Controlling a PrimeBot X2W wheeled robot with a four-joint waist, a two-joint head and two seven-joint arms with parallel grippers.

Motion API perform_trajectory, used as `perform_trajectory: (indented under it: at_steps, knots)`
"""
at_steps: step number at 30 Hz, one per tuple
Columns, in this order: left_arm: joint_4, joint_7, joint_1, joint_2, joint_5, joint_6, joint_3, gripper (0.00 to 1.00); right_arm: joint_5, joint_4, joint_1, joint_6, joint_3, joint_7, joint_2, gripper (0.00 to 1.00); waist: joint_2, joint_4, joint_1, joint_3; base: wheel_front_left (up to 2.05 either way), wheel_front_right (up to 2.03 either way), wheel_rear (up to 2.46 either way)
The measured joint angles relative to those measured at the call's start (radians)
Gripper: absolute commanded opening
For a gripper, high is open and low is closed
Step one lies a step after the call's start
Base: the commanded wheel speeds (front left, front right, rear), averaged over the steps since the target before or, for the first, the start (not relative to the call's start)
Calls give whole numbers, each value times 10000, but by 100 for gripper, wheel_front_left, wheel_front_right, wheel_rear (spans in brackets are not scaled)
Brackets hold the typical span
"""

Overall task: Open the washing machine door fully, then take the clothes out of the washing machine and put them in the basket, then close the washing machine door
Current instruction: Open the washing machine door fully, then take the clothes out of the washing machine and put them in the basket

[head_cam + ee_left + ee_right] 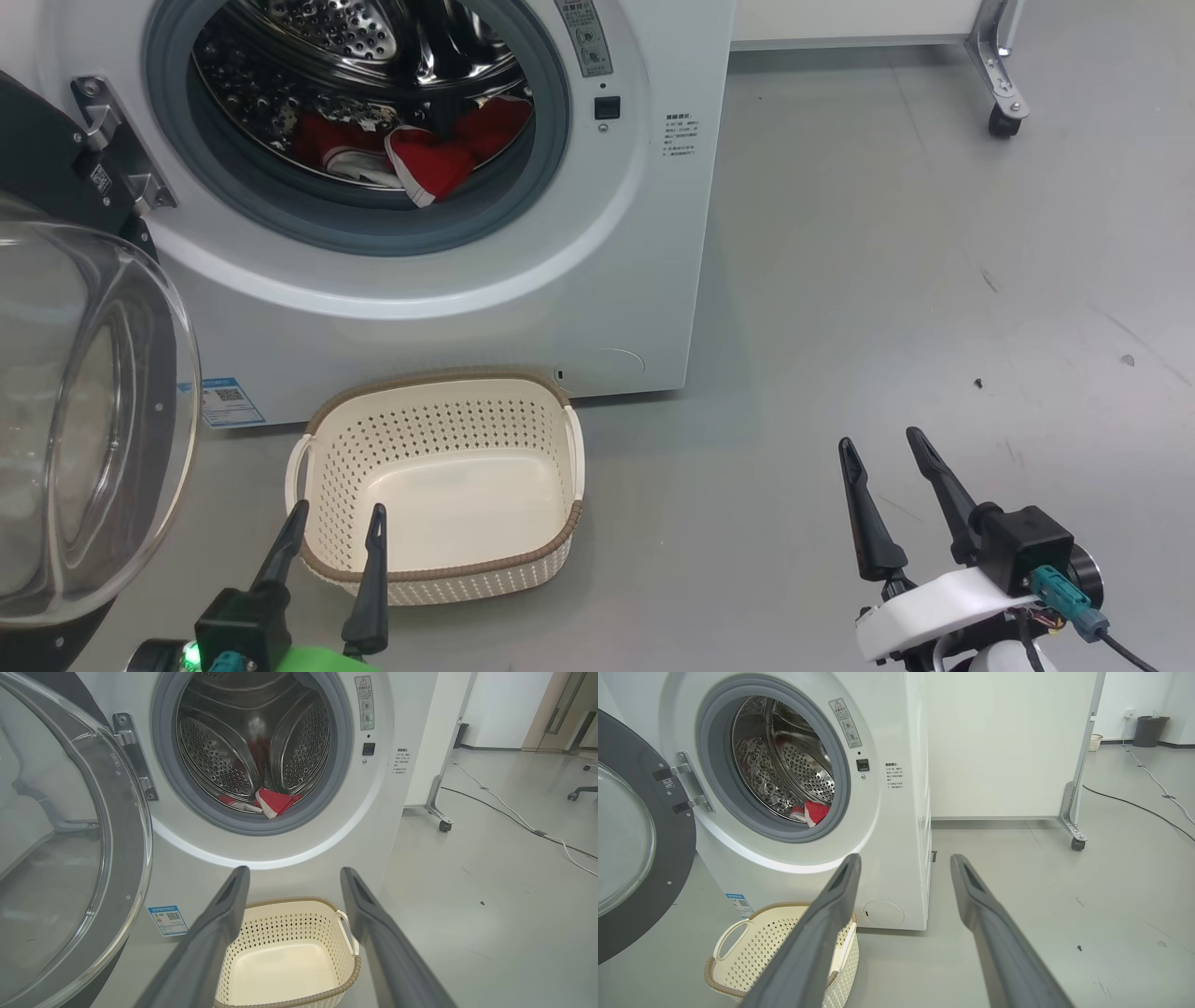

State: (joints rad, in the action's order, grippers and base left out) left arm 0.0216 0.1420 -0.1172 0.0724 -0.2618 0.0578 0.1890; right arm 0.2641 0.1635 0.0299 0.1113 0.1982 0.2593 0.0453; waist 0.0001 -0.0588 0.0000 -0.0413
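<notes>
While the washing machine door [84, 420] stands swung wide at its left, the clothes [420, 154] lie inside the washing machine [579, 280] drum. The basket [448, 439] sits on the floor just before it. The left pincer [339, 507] and right pincer [878, 438] both gape wide, gripping nothing.

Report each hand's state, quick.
Left hand: open, holding nothing.
Right hand: open, holding nothing.

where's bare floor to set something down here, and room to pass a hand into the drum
Bare floor runs right of the washing machine, out to the caster. The basket is empty. Inside the drum, space is free above the clothes. Crowded left: the door stands beside the basket.
</notes>
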Motion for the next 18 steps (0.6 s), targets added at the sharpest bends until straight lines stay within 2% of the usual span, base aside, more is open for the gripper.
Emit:
perform_trajectory:
  at_steps: [18]
  knots:
    - [-104,-176,0,0,73,90,48,100,96,-50,148,0,144,0,-6,100,0,72,0,148,0,0,0]
